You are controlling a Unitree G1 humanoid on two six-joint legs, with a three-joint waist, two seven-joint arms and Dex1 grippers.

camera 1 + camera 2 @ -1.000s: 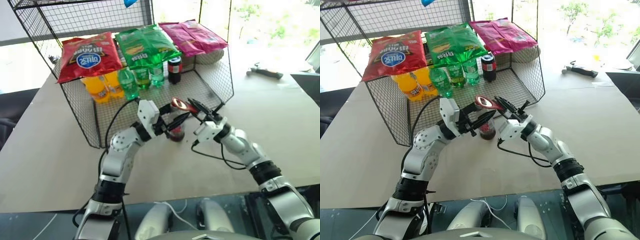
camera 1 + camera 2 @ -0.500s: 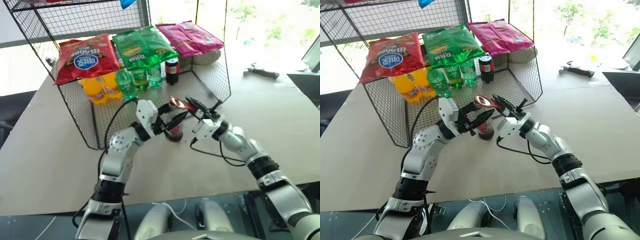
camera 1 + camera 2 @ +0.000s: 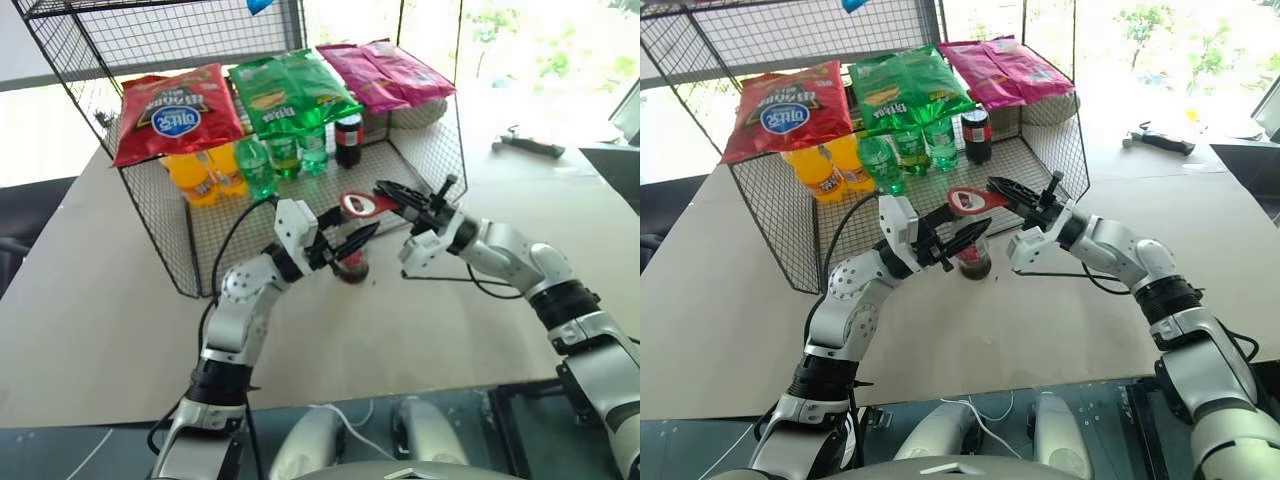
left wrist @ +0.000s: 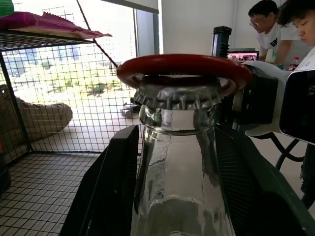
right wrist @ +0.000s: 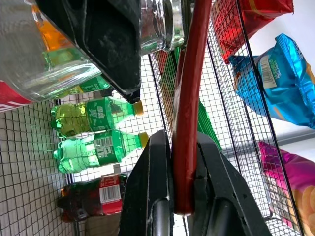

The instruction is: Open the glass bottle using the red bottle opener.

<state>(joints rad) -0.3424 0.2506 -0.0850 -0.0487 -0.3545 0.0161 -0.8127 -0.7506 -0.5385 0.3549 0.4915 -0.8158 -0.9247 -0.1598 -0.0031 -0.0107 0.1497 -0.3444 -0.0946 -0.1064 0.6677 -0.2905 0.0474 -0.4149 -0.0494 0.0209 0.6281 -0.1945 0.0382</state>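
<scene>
- I've got the bottle standing upright on the table, just in front of the wire rack, with my left gripper clamped around its neck below the cap.
- The left fingers sit either side of the glass, partly spread to the width of the neck, steadying it.
- My right gripper is pinched tight on the handle of the red opener, jaws together with only the flat handle between them.
- The key relation: the opener's ring sits right on top of the cap, with the red rim circling the crimped edge as seen from the left wrist.
- I can't tell whether the metal lip is hooked under the crimp.
- The opener's long axis runs roughly level, from the ring over the bottle out toward my right hand; the bottle's axis is vertical, so the two cross at about a right angle.
- The right arm is the working one; the cap lies at the far end of the tool from it.
- My read: the next move is a pry, lifting the handle end while the left holds the neck firm.
- The risk is the ring slipping off the cap.
</scene>
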